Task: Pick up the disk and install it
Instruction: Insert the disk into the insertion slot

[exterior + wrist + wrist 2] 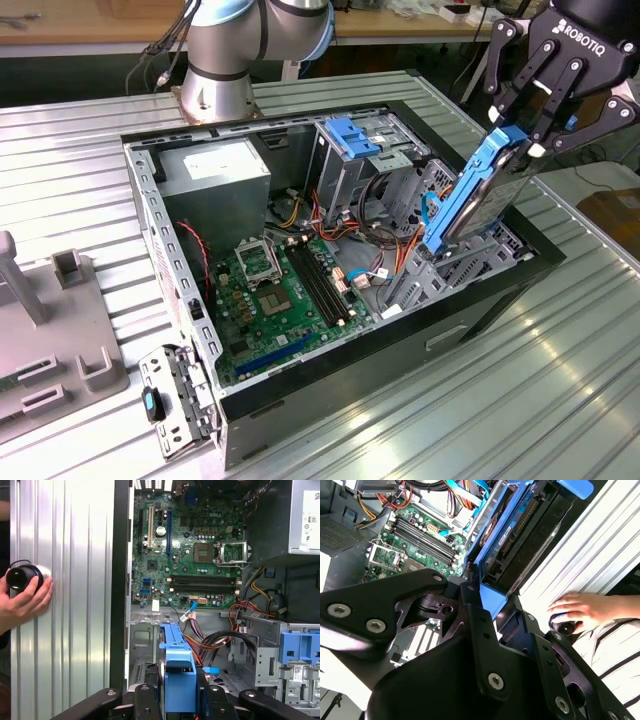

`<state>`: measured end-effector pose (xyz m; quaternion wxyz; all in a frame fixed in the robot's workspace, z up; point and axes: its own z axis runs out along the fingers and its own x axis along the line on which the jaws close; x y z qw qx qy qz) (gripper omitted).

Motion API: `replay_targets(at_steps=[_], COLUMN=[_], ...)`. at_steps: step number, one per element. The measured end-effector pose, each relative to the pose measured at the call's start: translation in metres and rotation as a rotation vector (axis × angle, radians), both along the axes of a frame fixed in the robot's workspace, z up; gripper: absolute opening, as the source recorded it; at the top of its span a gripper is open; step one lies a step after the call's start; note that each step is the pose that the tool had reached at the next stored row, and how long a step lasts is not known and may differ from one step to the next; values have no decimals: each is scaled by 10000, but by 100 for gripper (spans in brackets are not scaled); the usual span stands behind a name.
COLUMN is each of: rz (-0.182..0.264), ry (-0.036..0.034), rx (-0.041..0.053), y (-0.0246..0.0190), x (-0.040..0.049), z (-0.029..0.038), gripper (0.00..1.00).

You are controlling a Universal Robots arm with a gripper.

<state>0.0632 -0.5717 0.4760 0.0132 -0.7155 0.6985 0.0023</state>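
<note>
End effector (520,135) grips tilted, blue-framed grey disk (476,192).

You're working under bright, even overhead light. Glare is bleaching the ribbed tabletop (600,540) in the second wrist view, the end effector (491,599) is reading nearly black there, and the case (400,360) is shadowing its own interior.

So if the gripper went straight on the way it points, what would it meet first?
Probably the grey drive bay, which sits just below the disk that the gripper holds. The depth between them is unclear.
</note>
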Motion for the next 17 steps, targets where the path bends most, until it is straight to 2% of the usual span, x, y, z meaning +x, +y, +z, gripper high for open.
replay_targets(at_steps=[4,7,13,17], rz=[-17,-18,-17,-20], ry=[0,0,0,0], rx=[-3,0,-3,-2], y=[0,21,23,23], x=[0,36,42,52], z=[-27,-64,-137,-144], gripper=[37,37,37,37])
